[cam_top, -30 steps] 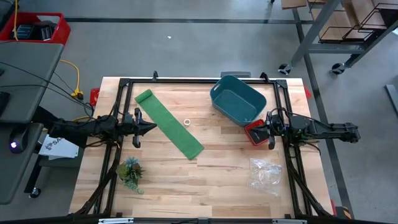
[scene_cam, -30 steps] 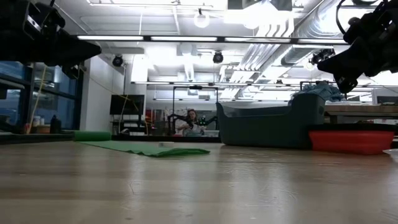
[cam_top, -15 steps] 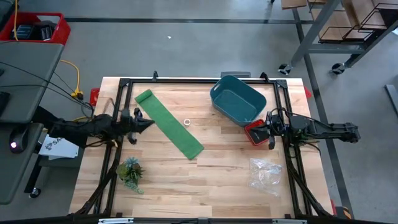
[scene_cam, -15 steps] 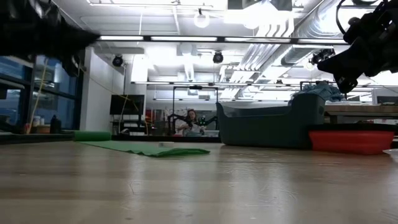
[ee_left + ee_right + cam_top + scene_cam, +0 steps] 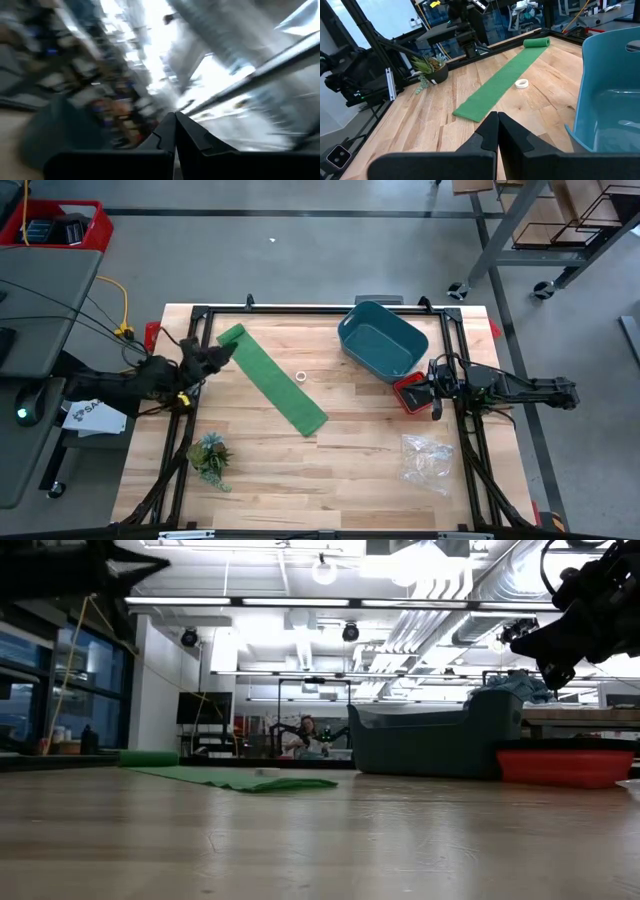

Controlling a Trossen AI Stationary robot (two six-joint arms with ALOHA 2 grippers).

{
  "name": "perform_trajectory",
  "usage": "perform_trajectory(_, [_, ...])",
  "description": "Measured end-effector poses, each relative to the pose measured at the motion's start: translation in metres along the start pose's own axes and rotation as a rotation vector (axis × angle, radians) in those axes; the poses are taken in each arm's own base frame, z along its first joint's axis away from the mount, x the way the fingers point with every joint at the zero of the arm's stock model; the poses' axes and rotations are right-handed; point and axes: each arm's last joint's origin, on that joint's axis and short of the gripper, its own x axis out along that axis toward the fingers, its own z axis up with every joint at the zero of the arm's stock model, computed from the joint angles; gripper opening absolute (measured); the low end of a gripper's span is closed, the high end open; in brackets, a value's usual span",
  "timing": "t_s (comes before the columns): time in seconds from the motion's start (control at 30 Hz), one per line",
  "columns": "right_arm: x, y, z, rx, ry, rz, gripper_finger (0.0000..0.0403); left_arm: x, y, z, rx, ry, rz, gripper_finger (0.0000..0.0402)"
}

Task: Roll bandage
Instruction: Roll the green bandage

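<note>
The bandage (image 5: 275,380) lies flat on the table as a long green strip, running aslant from a small rolled end (image 5: 232,335) at the far left to a loose end (image 5: 312,420) near the middle. The right wrist view shows it too (image 5: 500,85). My left gripper (image 5: 226,352) is shut and empty, raised above the table just left of the rolled end, and its wrist view is blurred. My right gripper (image 5: 430,388) is shut and empty at the table's right side, over a red tray.
A teal bin (image 5: 383,340) stands at the far right, with a small red tray (image 5: 410,394) beside it. A white tape ring (image 5: 301,377) lies next to the strip. A small plant (image 5: 210,456) sits near left and a clear plastic bag (image 5: 428,460) near right.
My left gripper has risen, tipped its fingers upward and rolled about its own axis. It has swung toward the table's far left, closer to the bandage's rolled end, and has stayed shut. The bandage has not moved.
</note>
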Motion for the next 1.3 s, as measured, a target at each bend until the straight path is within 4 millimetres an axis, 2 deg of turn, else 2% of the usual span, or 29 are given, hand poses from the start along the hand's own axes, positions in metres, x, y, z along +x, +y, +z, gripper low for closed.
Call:
perform_trajectory(0.17, [0.0, 0.0, 0.0, 0.0, 0.0, 0.0, 0.0, 0.026, 0.01, 0.008, -0.004, 0.014, 0.345, 0.0001])
perform_trajectory(0.3, [0.0, 0.0, 0.0, 0.0, 0.0, 0.0, 0.0, 0.052, 0.029, 0.026, -0.015, 0.113, 0.535, 0.0001])
perform_trajectory(0.43, [0.0, 0.0, 0.0, 0.0, 0.0, 0.0, 0.0, 0.081, 0.058, 0.054, -0.076, 0.175, 0.681, 0.0])
perform_trajectory(0.57, [0.0, 0.0, 0.0, 0.0, 0.0, 0.0, 0.0, 0.1, 0.092, 0.082, -0.129, 0.205, 0.869, 0.0])
perform_trajectory(0.7, [0.0, 0.0, 0.0, 0.0, 0.0, 0.0, 0.0, 0.109, 0.113, 0.101, -0.162, 0.24, 1.023, 0.0])
perform_trajectory(0.87, [0.0, 0.0, 0.0, 0.0, 0.0, 0.0, 0.0, 0.112, 0.123, 0.115, -0.136, 0.275, 1.239, 0.0])
perform_trajectory(1.03, [0.0, 0.0, 0.0, 0.0, 0.0, 0.0, 0.0, 0.108, 0.121, 0.118, -0.1, 0.29, 1.44, 0.0])
perform_trajectory(1.17, [0.0, 0.0, 0.0, 0.0, 0.0, 0.0, 0.0, 0.096, 0.128, 0.11, -0.094, 0.336, 1.638, 0.0])
perform_trajectory(1.3, [0.0, 0.0, 0.0, 0.0, 0.0, 0.0, 0.0, 0.096, 0.137, 0.108, -0.09, 0.25, 1.717, 0.0])
